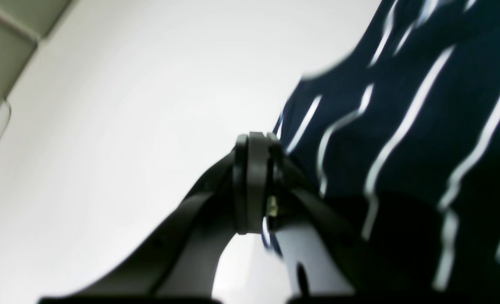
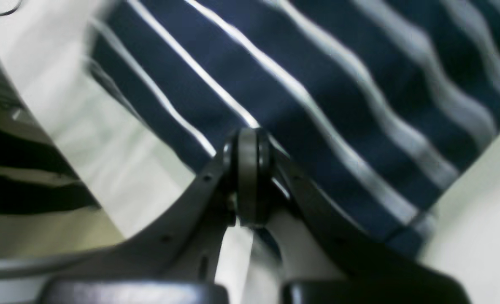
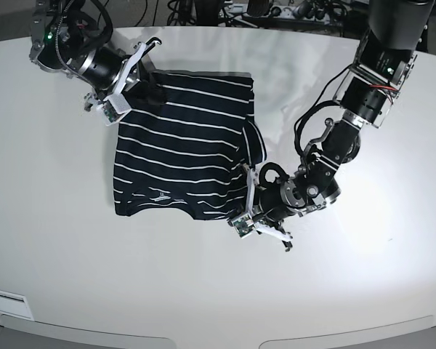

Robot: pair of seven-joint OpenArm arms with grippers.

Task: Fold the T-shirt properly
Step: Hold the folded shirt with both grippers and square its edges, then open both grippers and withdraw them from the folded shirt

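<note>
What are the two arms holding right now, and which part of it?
Neither grips the T-shirt. The left gripper is above its lower corner nearest the camera; the right gripper is above the far upper corner. Jaws shut on nothing.

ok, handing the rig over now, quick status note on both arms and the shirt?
Left gripper: jaws shut and empty, above the T-shirt at its near edge, on the base view's right.
Right gripper: jaws shut and empty, above the T-shirt's far corner, on the base view's left.
T-shirt: lies on the white table, partly folded into a rough rectangle, with some cloth bunched along its right edge.
Done: at least one fold.
Left: smooth the bunched cloth.
</note>
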